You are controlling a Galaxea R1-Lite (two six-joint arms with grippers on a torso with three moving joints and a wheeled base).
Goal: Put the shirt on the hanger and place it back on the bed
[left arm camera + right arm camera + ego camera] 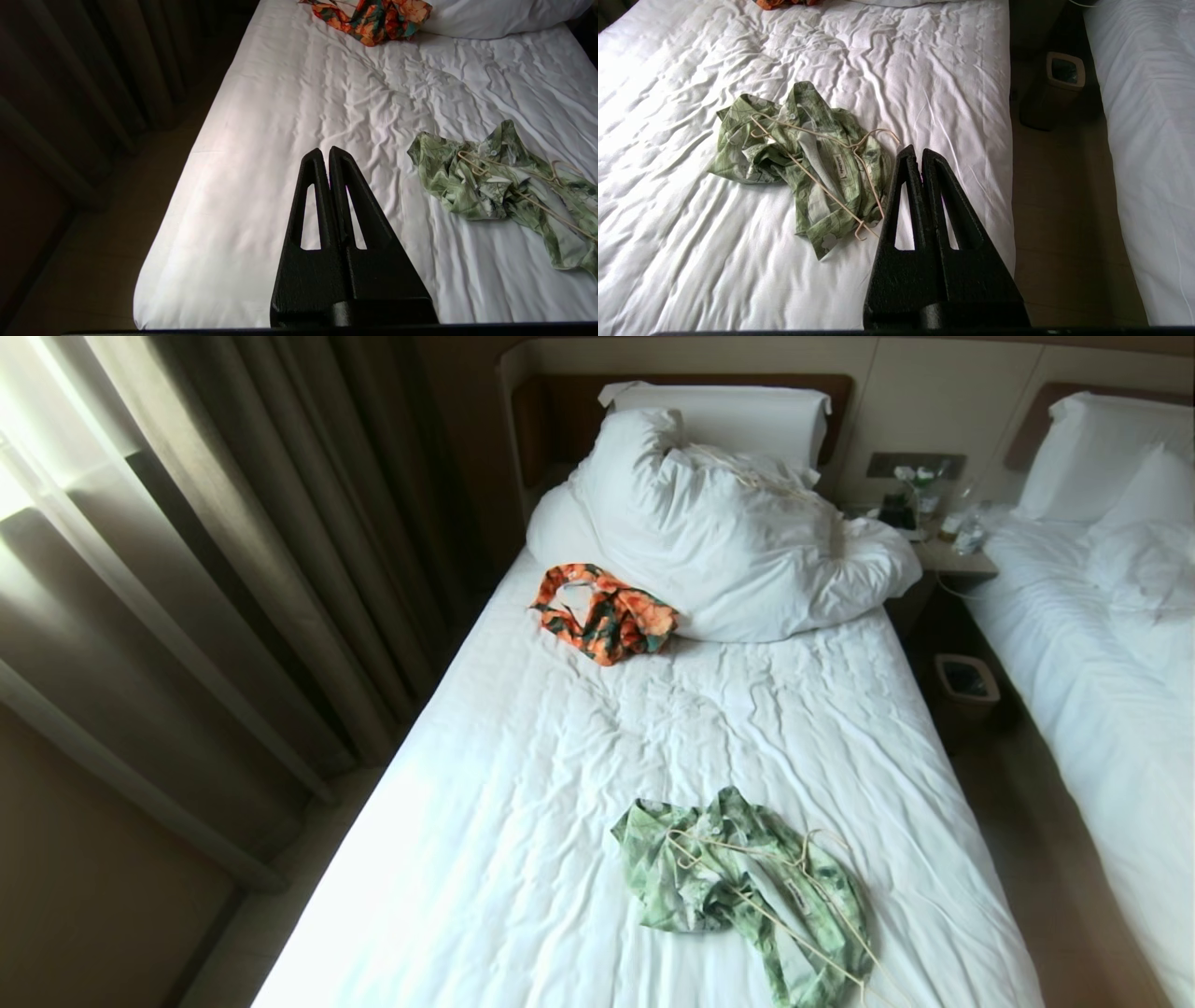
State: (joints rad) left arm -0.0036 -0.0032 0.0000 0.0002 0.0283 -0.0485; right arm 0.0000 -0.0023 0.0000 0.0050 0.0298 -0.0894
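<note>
My left fingers (325, 151) are closed on nothing, raised over the near left part of the bed (523, 775); my right fingers (917, 151) are likewise closed and empty, above the bed's near right edge; the shirt (747, 887) lies crumpled on the near sheet, unhung; the hanger (794, 901) rests loose on top of it; hanging and setting down both remain; farther off, an orange garment (605, 613) lies against the pillows (728, 541).
</note>
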